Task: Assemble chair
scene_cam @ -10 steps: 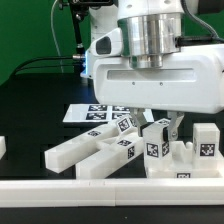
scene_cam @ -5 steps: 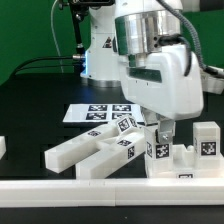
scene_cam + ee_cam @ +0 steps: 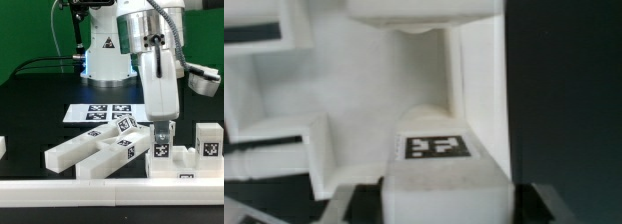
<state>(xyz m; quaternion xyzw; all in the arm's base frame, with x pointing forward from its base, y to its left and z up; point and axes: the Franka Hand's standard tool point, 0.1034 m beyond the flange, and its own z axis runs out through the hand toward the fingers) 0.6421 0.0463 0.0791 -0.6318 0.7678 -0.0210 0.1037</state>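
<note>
My gripper points straight down at the exterior view's right. It is closed around an upright white chair piece with a black marker tag. That piece stands against a low white part on the black table. In the wrist view the tagged piece fills the space between my two dark fingers, and a larger white frame part lies beyond it.
Long white chair pieces lie side by side left of the gripper, with tags on their ends. The marker board lies behind them. A white tagged block stands at the right. A white rail runs along the front edge.
The wrist has turned about its vertical axis, so the hand now shows its narrow side. The gripper sits in nearly the same place. The tagged piece has stayed between the fingers.
</note>
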